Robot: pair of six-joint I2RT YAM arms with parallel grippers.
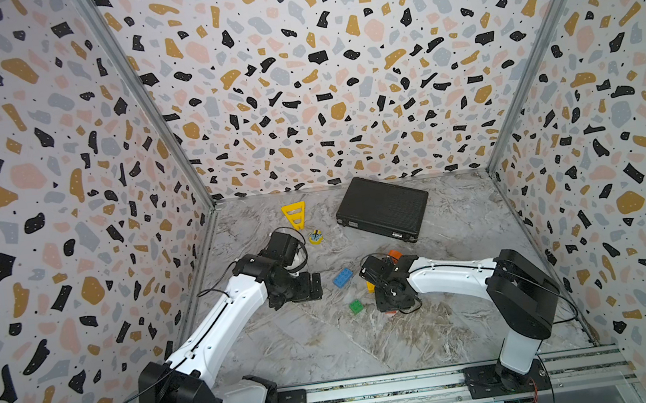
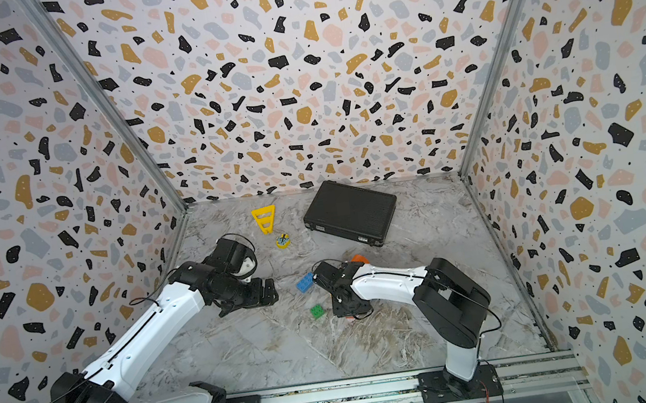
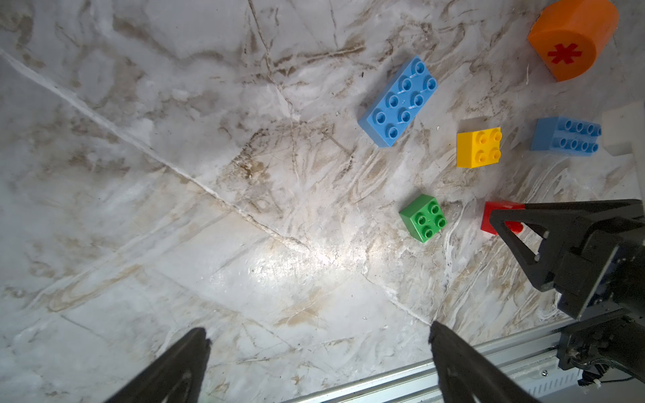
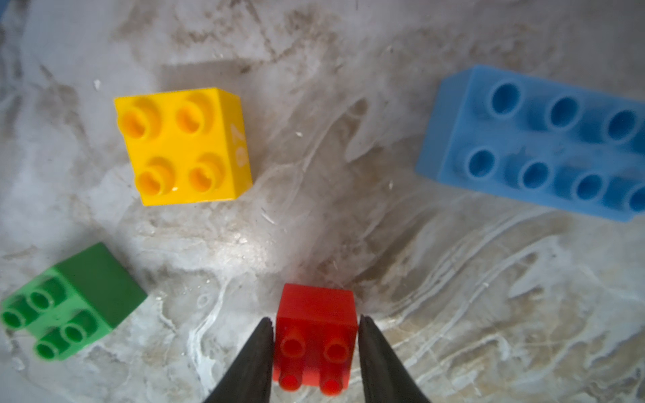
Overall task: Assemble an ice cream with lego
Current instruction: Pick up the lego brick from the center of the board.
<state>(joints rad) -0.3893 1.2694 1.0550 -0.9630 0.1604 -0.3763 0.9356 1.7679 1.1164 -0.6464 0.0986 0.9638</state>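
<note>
The lego lies as separate pieces on the marble floor; an assembled ice cream is out of view. My right gripper (image 4: 316, 324) points down and is closing on the red brick (image 4: 316, 307), one finger on each side. Near it sit the yellow brick (image 4: 181, 146), the green brick (image 4: 69, 303) and a blue brick (image 4: 537, 146). Another blue brick (image 1: 342, 277) lies between the arms, and the orange dome (image 3: 572, 38) with a red asterisk lies behind the right wrist. My left gripper (image 3: 317, 335) is open and holds nothing, left of the bricks.
A black case (image 1: 383, 207) lies at the back. A yellow slotted triangle (image 1: 295, 214) and a small yellow round piece (image 1: 315, 237) sit behind the left arm. A metal rail (image 1: 378, 392) runs along the front edge, and patterned walls enclose three sides.
</note>
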